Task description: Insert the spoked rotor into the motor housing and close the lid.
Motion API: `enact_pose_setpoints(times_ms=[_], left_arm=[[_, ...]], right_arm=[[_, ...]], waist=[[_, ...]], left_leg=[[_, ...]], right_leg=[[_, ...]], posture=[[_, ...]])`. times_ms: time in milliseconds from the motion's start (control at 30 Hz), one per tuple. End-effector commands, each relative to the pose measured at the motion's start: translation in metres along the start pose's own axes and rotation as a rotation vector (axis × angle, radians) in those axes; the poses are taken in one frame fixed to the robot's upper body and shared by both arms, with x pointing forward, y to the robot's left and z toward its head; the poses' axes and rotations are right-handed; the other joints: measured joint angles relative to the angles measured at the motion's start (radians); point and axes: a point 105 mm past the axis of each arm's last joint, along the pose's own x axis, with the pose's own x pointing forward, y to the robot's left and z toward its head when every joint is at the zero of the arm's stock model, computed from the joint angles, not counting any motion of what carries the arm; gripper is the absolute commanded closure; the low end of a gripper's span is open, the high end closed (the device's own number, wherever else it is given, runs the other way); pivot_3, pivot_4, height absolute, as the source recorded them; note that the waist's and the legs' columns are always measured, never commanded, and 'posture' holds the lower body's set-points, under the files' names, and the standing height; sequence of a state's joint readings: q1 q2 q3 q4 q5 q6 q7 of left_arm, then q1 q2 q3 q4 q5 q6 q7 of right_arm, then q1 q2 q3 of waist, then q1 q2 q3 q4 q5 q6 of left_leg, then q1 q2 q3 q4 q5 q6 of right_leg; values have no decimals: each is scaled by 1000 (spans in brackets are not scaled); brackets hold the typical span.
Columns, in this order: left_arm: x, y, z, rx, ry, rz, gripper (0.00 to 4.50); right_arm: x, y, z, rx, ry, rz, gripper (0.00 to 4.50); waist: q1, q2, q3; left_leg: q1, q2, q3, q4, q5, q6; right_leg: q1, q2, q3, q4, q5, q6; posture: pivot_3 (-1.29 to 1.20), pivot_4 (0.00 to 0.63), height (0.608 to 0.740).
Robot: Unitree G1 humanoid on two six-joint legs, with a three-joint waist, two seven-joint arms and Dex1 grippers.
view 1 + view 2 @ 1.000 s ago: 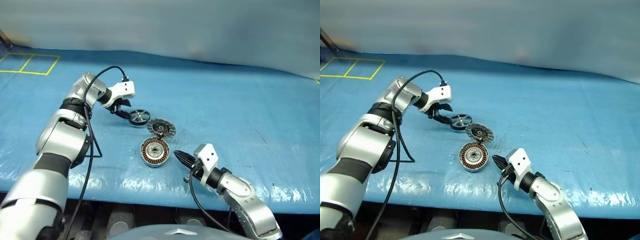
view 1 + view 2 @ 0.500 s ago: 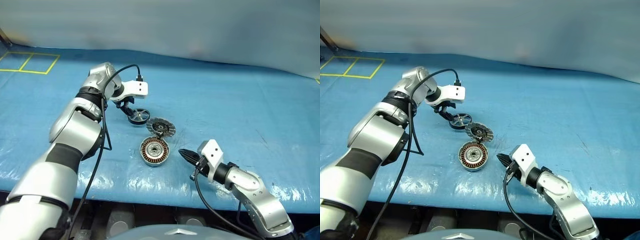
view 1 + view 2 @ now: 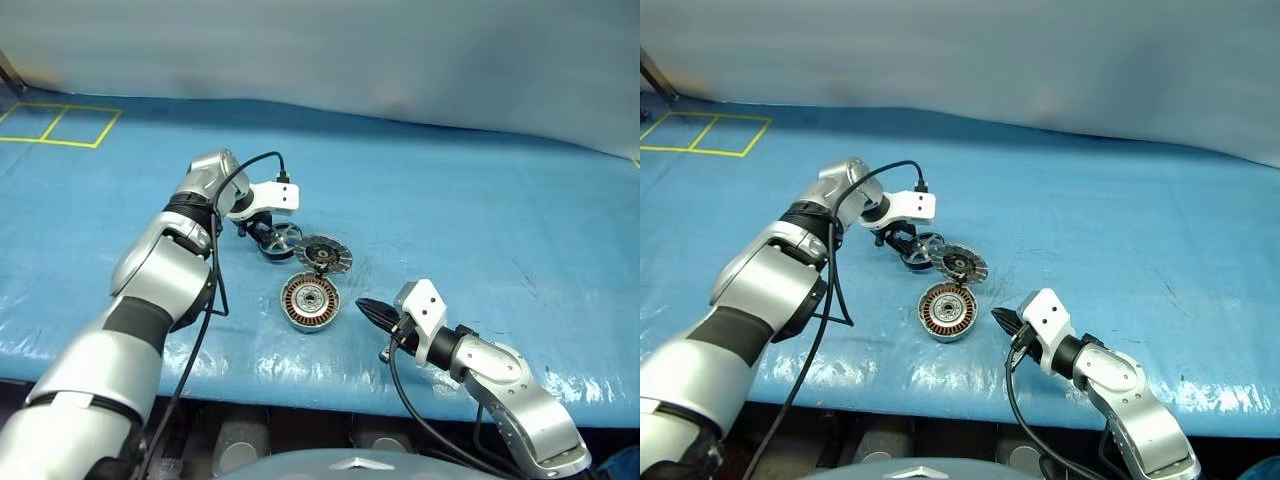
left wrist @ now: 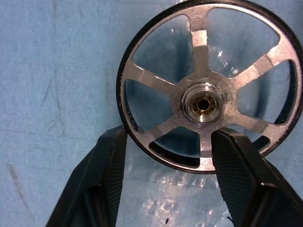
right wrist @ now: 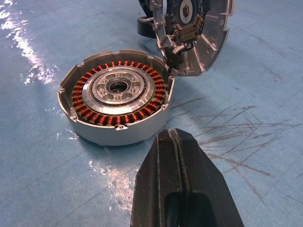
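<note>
The spoked rotor (image 3: 279,240) lies flat on the blue sheet, just left of the open lid (image 3: 323,256). My left gripper (image 3: 262,231) points down onto its far-left edge and is shut on it. In the left wrist view one finger (image 4: 111,156) presses the outside of the rotor (image 4: 201,101) rim, and the other sits in a gap beside a spoke. The motor housing (image 3: 309,303), with copper windings showing, stands open in front of the lid. My right gripper (image 3: 362,306) hovers shut just right of the housing (image 5: 116,92), pointing at it, with the raised lid (image 5: 196,33) behind.
A wrinkled blue sheet (image 3: 480,220) covers the table, whose front edge runs close below the right arm. Yellow tape squares (image 3: 60,125) mark the far left. A black cable (image 3: 205,270) loops along my left arm.
My left gripper has swung right and down over the rotor, and its fingers have drawn in around the rotor's edge. The right gripper stays shut beside the housing.
</note>
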State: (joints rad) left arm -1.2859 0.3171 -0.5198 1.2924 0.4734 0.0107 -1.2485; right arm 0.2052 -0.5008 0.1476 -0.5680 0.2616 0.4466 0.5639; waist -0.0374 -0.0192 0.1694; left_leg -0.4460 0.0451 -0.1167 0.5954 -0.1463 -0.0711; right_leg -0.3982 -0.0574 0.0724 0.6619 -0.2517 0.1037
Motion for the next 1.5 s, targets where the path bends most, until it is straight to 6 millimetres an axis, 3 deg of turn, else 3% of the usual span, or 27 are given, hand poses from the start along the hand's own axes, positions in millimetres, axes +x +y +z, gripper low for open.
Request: enact_pose_setpoints(times_ms=[33, 67, 267, 700, 1033, 1200, 1500], left_arm=[[-3, 2, 1, 22, -4, 10, 3123], [-2, 2, 1, 23, -3, 8, 3123], [0, -1, 1, 30, -20, -6, 4437], [-14, 6, -6, 49, -60, 44, 4437], [-30, 12, -34, 22, 11, 90, 4437], [-34, 19, -35, -6, -16, 155, 3166], [-45, 16, -23, 25, -39, 89, 3166]], right_arm=[[-2, 1, 14, -26, -49, -4, 4500], [-2, 1, 14, -26, -49, -4, 4500], [0, 0, 13, -31, -47, -3, 4500], [6, -3, 14, -45, -53, 10, 4500], [13, -3, 14, -54, -61, 40, 4500], [16, -4, 15, -59, -62, 52, 4500], [18, -5, 15, -69, -60, 62, 4500]], waist=[[0, 0, 0], [0, 0, 0], [1, 0, 0], [-2, 0, 0], [0, 0, 0], [1, 0, 0], [-1, 0, 0]], left_leg=[[0, 0, 0, 0, 0, 0], [0, 0, 0, 0, 0, 0], [1, 0, 0, 1, 0, 0], [2, 0, 0, 1, 0, 1], [2, 0, 0, 1, 1, 1], [2, 0, 0, 1, 1, 0], [2, 0, 0, 1, 1, 0]], right_leg=[[0, 0, 0, 0, 0, 0], [0, 0, 0, 0, 0, 0], [1, 0, 0, 0, 0, 0], [2, 0, 0, 1, 0, 1], [2, 0, 0, 1, 0, 1], [2, 0, 0, 1, 1, 1], [2, 0, 0, 1, 1, 1]], posture=[[0, 150, 740], [0, 150, 740], [0, 150, 740], [0, 150, 740], [0, 150, 740], [0, 150, 740], [0, 150, 740]])
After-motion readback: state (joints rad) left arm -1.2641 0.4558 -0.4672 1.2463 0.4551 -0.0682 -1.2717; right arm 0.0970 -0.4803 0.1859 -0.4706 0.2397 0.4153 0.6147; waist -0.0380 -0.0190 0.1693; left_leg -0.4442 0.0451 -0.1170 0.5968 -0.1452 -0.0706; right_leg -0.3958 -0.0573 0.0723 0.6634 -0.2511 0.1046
